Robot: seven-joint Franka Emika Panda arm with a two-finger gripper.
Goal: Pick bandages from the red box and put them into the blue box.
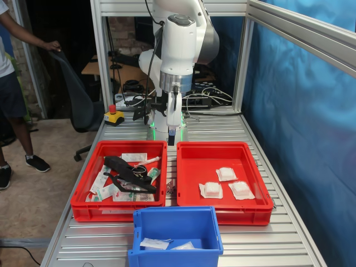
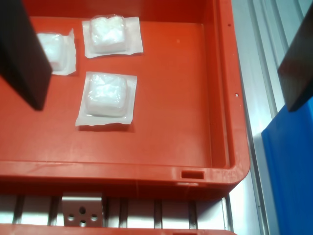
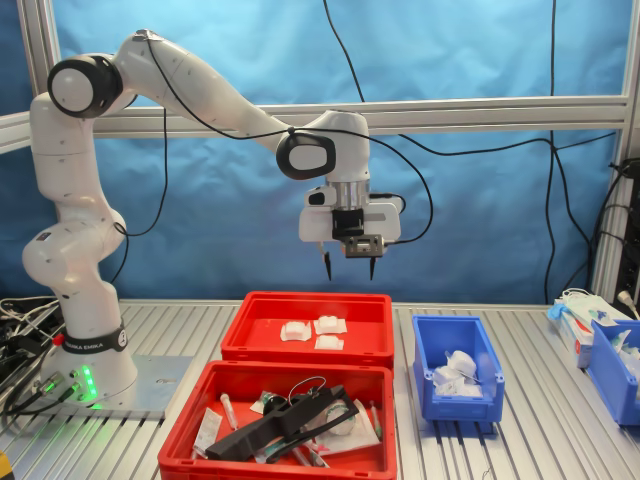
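3 bandages (image 1: 226, 174) (image 1: 211, 190) (image 1: 241, 190) lie flat in the red box (image 1: 192, 161), apart from one another. More white packets (image 1: 154, 243) rest in the blue box (image 1: 176, 222) on the bench (image 1: 289, 245). The tool (image 3: 349, 266) hangs above the red box, fingers (image 2: 22, 54) spread apart, holding nothing. A second red tray (image 1: 92, 197) holds a black strap (image 1: 127, 173)

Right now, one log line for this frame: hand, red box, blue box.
hand: open, empty, raised above red box | bandages: three in red box | blue box: holds at least two white packets
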